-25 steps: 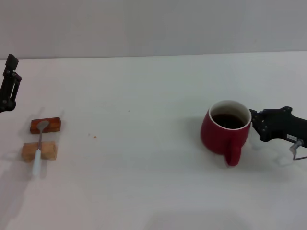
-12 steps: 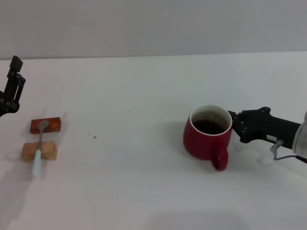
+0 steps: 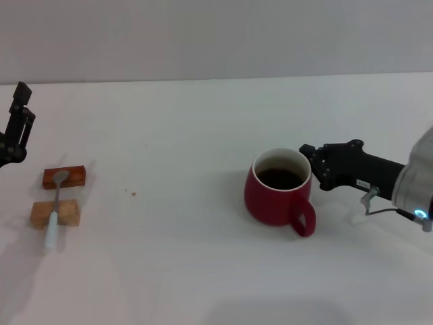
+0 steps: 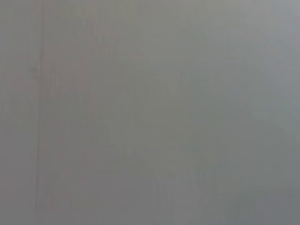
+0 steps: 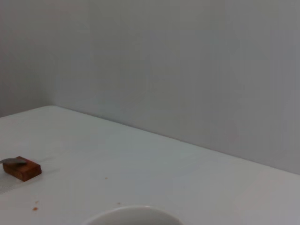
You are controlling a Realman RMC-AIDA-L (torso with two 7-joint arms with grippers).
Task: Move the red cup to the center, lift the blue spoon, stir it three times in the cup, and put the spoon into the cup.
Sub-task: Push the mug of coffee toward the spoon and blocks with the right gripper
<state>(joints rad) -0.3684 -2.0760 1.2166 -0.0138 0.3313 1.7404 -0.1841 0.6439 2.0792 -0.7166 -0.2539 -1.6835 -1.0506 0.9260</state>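
Pushing against the rim side of the red cup (image 3: 278, 196), the right gripper (image 3: 312, 164) shows no clear finger gap, while the blue spoon (image 3: 55, 207), lying lengthwise across two wooden blocks (image 3: 57, 213), sits off to the side of the left gripper (image 3: 17, 125).

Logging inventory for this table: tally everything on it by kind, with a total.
Rounded dark-red ceramic mug with dark liquid: 1
Slim teaspoon, grey metal bowl, pale-blue handle: 1
Small wooden blocks, one reddish, one pale: 2
Total: 4
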